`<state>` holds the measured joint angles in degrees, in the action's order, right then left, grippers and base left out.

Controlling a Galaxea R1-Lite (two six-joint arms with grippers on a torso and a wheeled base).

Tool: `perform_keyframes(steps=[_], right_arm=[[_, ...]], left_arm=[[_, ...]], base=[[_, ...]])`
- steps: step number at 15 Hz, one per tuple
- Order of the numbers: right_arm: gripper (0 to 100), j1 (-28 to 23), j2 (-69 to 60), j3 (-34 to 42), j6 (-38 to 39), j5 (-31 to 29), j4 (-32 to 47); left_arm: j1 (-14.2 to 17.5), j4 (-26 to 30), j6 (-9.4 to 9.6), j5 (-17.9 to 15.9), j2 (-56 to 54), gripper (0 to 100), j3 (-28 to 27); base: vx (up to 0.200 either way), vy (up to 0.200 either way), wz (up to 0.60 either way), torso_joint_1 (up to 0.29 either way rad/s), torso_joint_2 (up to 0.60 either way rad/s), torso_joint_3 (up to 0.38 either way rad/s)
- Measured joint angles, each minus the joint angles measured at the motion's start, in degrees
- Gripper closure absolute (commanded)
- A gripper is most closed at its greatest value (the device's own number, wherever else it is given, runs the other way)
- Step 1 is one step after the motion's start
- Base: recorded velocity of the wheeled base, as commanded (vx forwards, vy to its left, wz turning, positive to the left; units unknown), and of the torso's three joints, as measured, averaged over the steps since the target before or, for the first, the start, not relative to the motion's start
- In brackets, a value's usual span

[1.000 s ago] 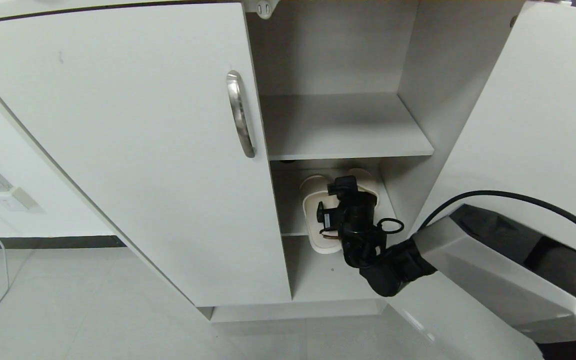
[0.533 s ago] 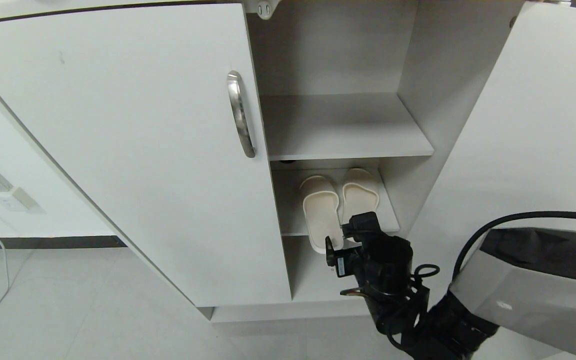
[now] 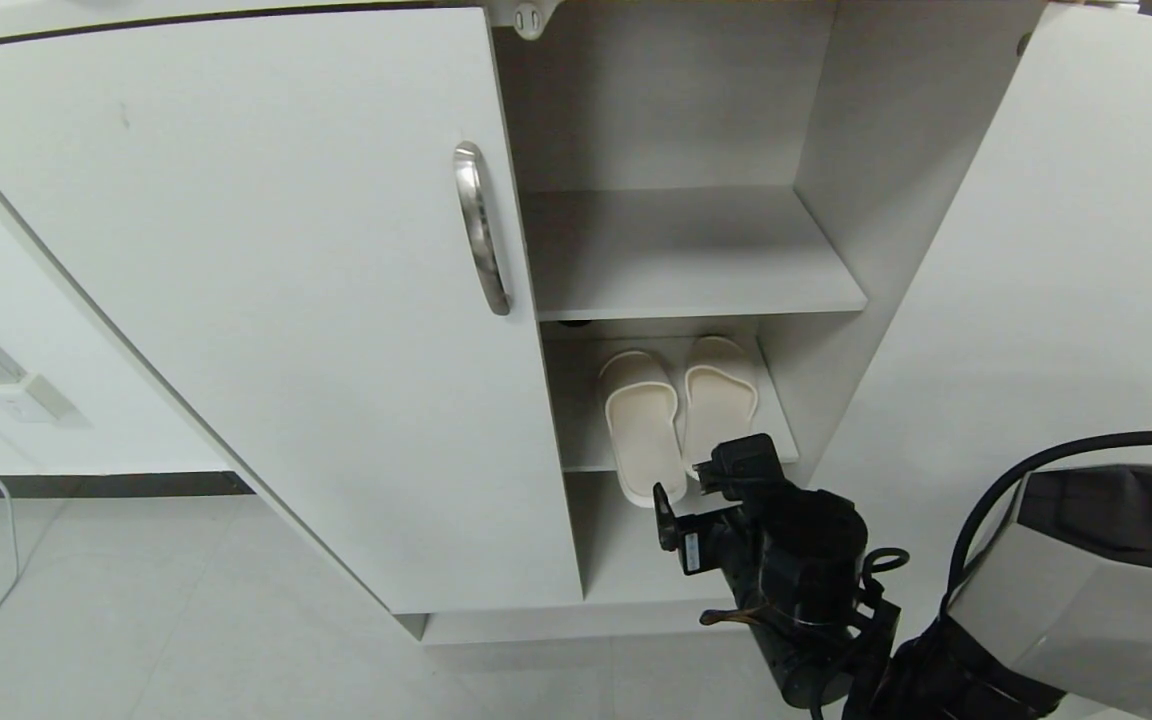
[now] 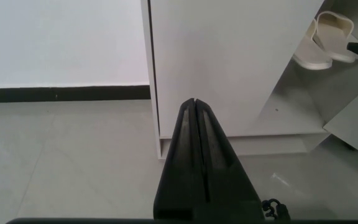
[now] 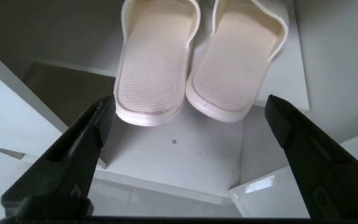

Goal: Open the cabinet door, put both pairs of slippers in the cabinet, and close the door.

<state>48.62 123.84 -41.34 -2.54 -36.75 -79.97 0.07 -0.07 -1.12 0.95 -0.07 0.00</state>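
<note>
Pale floor tiles [image 3: 186, 620] met a white cabinet [image 3: 656, 90] whose right door [image 3: 1056, 250] stood open. One cream pair of slippers [image 3: 681, 410] lay side by side on the middle shelf [image 3: 574, 400], both heels overhanging its edge. They looked like light, soft, springy foam, and pinching the two adjoining inner walls should lift both. The right claw [image 3: 698, 480] hung wide open at their 6 o'clock, empty. The left claw [image 4: 193, 107] was closed on nothing. At 9 o'clock, the closed left door [image 3: 236, 250] and its handle [image 3: 481, 230] narrowed the opening.
</note>
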Motion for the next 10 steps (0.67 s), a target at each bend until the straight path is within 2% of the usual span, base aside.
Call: perform_keyframes(steps=[5, 10], right_arm=[[0, 0.3, -0.1, 0.2, 0.0, 0.0, -0.1], [0, 0.5, -0.1, 0.4, 0.0, 0.0, 0.0]], left_arm=[[0.0, 0.0, 0.00, 0.0, 0.0, 100, 0.0], [0.0, 0.0, -0.02, 0.1, 0.0, 100, 0.0]], base=[[-0.200, 0.000, 0.00, 0.001, 0.01, 0.001], [0.000, 0.000, 0.00, 0.000, 0.00, 0.000]])
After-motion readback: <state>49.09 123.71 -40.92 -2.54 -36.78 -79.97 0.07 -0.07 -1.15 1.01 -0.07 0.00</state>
